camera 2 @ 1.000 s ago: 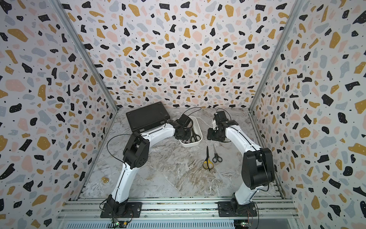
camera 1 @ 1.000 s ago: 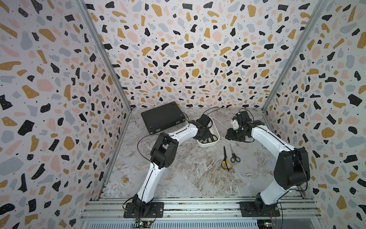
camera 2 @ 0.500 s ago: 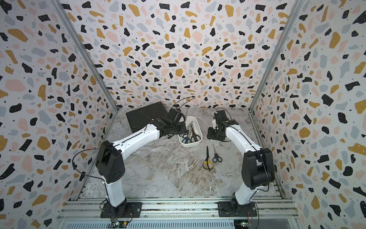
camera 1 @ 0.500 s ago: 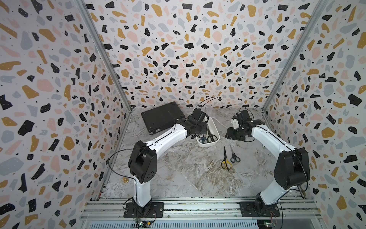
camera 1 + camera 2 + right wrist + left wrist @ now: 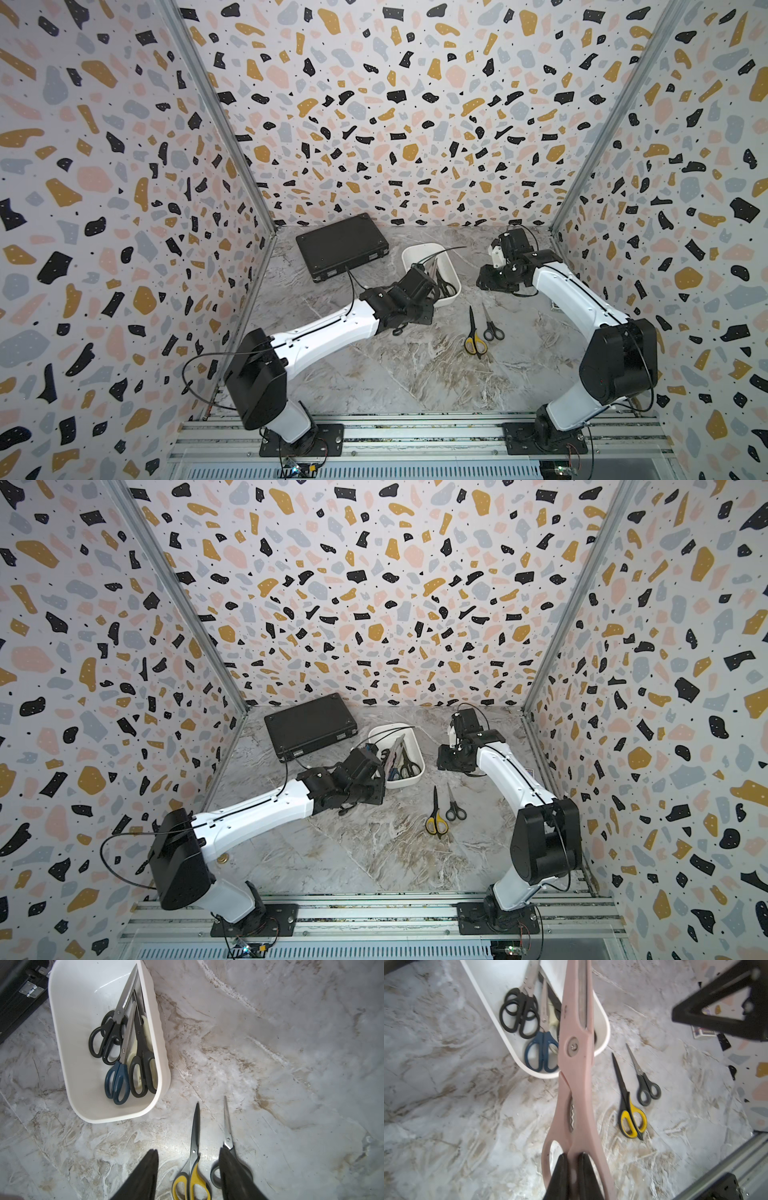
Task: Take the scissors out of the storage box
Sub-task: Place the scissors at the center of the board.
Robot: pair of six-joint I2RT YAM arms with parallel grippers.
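Now the left gripper (image 5: pixel 574 1162) has swung back from the storage box (image 5: pixel 448 272), jaws clenched on the pink scissors (image 5: pixel 576 1064). Several pairs remain inside; two lie at its 5 o'clock. Right jaws half open.

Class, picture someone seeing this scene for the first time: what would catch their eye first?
Probably the big pink scissors, pinched by the handle in the left gripper beside the white box. Next, the yellow-handled scissors and small grey scissors lying side by side on the table near the box.
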